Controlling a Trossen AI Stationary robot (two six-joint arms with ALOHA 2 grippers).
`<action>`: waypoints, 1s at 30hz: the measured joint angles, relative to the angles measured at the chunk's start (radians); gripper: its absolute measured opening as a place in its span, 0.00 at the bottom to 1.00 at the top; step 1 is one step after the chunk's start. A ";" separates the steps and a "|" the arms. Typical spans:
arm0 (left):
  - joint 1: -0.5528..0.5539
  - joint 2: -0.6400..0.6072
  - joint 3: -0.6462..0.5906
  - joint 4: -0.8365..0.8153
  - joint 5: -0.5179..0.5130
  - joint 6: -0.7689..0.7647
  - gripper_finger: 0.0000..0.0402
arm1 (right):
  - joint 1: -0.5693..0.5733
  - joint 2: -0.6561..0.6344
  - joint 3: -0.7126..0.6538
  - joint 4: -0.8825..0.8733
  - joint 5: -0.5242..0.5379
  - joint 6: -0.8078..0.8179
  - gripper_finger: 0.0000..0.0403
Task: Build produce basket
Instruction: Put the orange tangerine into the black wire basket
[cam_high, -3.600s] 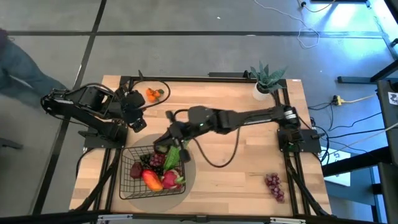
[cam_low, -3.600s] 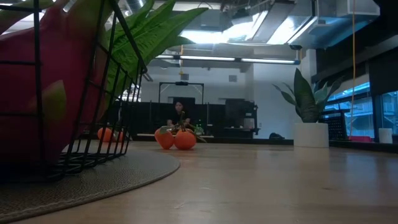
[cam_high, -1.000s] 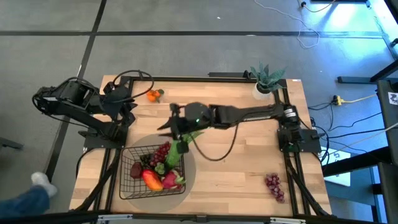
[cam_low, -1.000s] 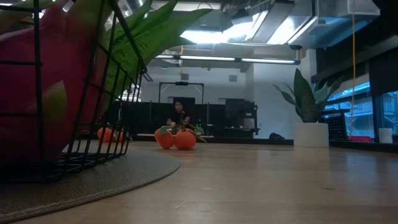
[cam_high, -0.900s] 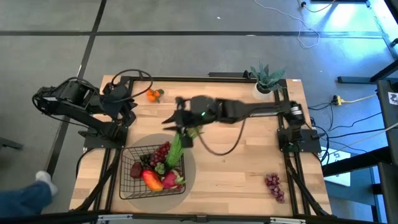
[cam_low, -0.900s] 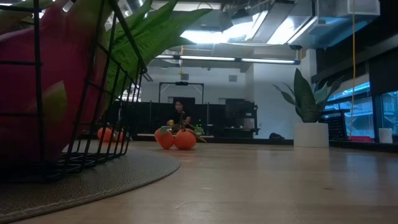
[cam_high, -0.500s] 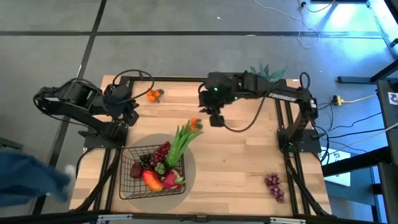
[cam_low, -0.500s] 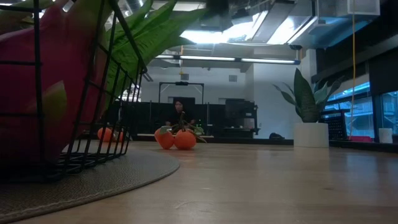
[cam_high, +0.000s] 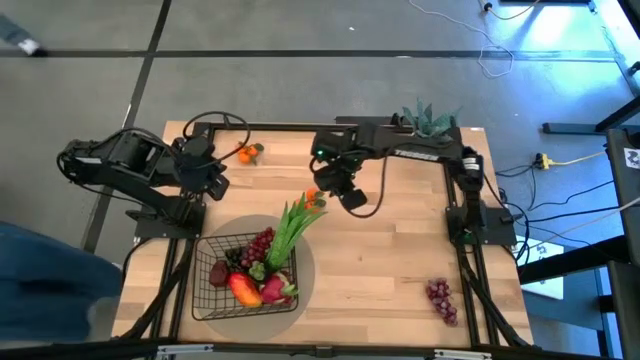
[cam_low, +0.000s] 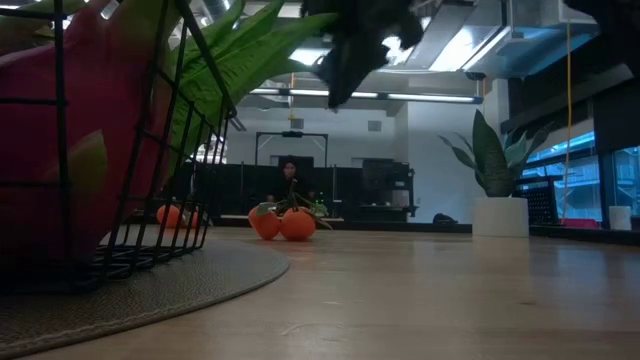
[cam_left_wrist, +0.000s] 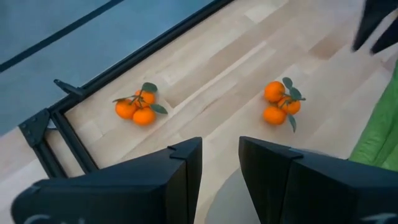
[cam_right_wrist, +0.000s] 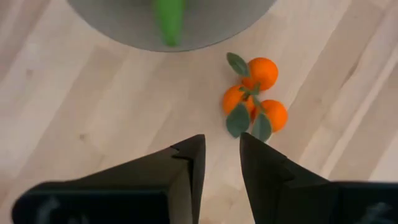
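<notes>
The basket (cam_high: 245, 278) sits at seven o'clock on the wooden table (cam_high: 400, 260), holding leafy stalks (cam_high: 290, 232) and grapes (cam_high: 258, 246). Only the overhead view shows the loose grape bunch (cam_high: 440, 299) at five o'clock. The right gripper (cam_right_wrist: 217, 155) hangs over a bunch of oranges (cam_right_wrist: 255, 96), jaws slightly apart and empty; the left gripper (cam_left_wrist: 219, 158), likewise, faces another orange bunch (cam_left_wrist: 138, 109). The low view cuts the basket off.

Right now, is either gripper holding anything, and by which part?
Nothing is held. The right gripper hangs empty above an orange cluster; the left gripper waits empty near the table's left edge. Both show only a narrow bare gap.
</notes>
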 joint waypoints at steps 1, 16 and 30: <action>0.000 0.001 0.000 0.000 -0.001 -0.010 0.23 | 0.000 0.016 0.000 0.014 0.000 -0.005 0.22; 0.000 0.004 0.000 0.000 -0.001 -0.066 0.23 | -0.001 0.214 0.000 0.198 0.001 -0.014 0.22; 0.000 0.004 0.000 0.000 -0.001 -0.065 0.23 | 0.002 0.249 0.000 0.237 -0.026 -0.103 0.22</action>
